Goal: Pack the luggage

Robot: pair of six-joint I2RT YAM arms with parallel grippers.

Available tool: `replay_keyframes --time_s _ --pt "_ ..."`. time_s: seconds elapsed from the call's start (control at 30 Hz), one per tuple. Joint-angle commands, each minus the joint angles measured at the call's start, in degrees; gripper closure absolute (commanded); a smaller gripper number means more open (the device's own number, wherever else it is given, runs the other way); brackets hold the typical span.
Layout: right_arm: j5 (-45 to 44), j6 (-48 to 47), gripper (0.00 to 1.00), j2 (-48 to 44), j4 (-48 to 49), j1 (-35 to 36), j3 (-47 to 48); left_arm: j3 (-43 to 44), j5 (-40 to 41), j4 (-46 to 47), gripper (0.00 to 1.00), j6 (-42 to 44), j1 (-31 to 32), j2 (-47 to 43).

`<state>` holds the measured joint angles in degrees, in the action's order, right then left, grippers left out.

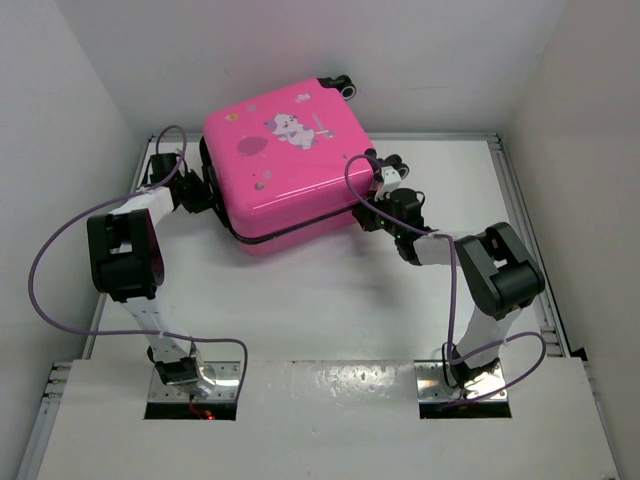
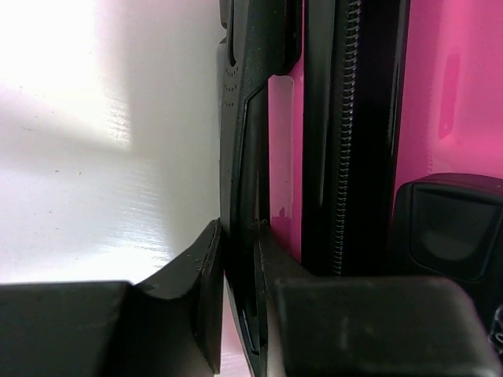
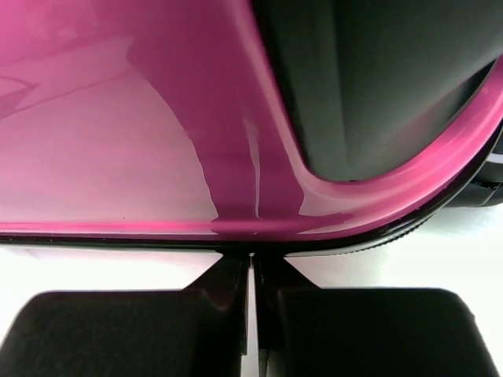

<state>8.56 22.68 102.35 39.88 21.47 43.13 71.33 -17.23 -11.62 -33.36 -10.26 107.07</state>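
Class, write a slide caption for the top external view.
Closed pink luggage lies on the table, with the left gripper and right gripper at opposite sides.

luggage [image 1: 285, 170] on the table's [image 1: 330, 300] far part, between left fingers [image 2: 185, 298] and right fingers [image 3: 216, 302]

The left arm [image 1: 125, 255] and right arm [image 1: 495, 275] are white tubes with chunky black joint housings, trailed by looping purple cables [image 1: 33, 278] (one per arm), ending in matte black fingers [image 2: 181, 298].

closed pink luggage [image 1: 285, 175], print side up
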Motion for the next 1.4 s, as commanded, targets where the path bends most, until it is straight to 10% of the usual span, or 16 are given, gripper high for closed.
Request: replay_keyframes --time_s 0.0,0.5,1.37 --pt "-3.3 -0.6 1.00 -2.6 3.2 -2.0 1.4 -3.3 2.0 -6.1 0.90 2.5 -1.1 3.2" --pt "-7.1 -7.6 1.00 -4.9 2.0 -9.2 -1.5 12.8 13.0 -18.4 1.00 13.6 -8.1 11.0" --pt "1.3 -9.2 1.00 22.5 2.2 -19.6 30.2 43.3 16.4 -20.5 1.00 27.8 -9.4 29.9"
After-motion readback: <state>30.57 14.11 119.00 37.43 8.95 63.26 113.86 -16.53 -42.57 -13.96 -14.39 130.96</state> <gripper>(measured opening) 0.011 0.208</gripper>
